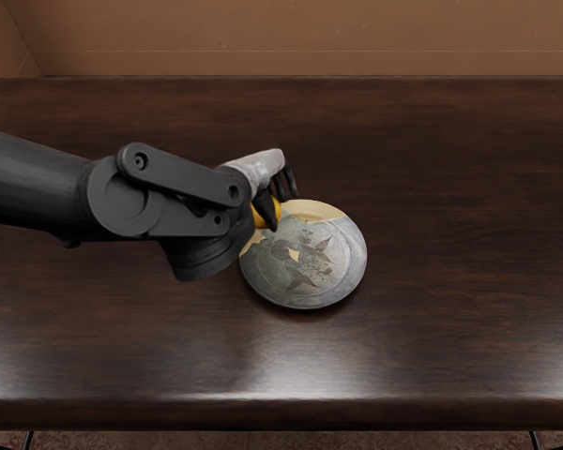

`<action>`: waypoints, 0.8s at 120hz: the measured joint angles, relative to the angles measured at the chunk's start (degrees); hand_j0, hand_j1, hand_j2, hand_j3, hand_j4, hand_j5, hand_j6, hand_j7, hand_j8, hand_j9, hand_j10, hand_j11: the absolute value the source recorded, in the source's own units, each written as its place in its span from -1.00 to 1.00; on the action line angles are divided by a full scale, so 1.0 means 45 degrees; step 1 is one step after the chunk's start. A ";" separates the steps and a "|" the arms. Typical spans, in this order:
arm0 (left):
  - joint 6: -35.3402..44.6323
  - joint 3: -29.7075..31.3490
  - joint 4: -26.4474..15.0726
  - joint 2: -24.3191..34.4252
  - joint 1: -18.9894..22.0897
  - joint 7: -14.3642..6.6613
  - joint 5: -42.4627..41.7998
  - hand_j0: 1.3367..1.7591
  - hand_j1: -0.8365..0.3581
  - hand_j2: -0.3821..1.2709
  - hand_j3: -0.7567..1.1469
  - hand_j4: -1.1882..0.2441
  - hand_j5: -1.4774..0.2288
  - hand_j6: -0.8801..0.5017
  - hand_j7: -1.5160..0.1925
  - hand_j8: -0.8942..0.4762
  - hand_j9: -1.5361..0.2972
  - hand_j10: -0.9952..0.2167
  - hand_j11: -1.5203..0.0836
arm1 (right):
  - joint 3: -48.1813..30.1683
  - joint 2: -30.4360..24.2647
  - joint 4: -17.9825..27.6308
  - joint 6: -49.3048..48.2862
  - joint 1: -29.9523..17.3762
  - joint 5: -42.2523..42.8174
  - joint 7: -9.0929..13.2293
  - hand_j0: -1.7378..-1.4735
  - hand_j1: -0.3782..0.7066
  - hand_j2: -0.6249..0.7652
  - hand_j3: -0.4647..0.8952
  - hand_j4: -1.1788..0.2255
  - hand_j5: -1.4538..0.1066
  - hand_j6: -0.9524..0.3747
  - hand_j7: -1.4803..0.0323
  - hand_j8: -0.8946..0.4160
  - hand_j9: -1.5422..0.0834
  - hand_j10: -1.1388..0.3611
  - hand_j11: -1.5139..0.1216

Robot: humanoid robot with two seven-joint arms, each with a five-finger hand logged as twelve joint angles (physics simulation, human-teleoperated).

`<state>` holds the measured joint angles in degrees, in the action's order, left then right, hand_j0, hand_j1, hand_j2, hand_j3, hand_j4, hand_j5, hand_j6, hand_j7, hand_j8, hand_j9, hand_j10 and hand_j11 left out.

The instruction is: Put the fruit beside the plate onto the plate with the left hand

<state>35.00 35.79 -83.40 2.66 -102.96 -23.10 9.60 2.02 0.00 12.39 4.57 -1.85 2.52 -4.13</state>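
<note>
A round grey plate (311, 258) with a dark leaf-like pattern and a pale cream rim lies near the middle of the dark wooden table. My left arm reaches in from the left edge, and my left hand (267, 192) hovers over the plate's upper left rim. Its dark fingers are curled around a yellow-orange fruit (262, 212), of which only a small patch shows between the fingers. The hand hides most of the fruit, so I cannot tell whether it touches the plate. My right arm does not show.
The dark wooden table (432, 141) stretches wide to the right and toward the back. A brown wall runs behind it. The front edge (281, 401) runs along the bottom of the picture.
</note>
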 joint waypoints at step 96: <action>0.0000 -0.0295 -0.0382 -0.0572 -0.0021 0.0119 -0.0165 0.52 -0.05 -0.20 -0.20 -0.13 -0.15 -0.55 -0.10 -0.39 -0.14 -0.24 -0.03 | 0.0000 0.0000 0.0000 0.0000 0.0000 0.0001 0.0000 -0.40 -0.90 -0.11 -0.32 0.65 0.83 0.41 0.92 0.34 0.87 0.49 0.82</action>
<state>35.00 34.46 -85.12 0.09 -103.06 -22.56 8.86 2.02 0.00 12.39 4.57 -1.85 2.53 -4.13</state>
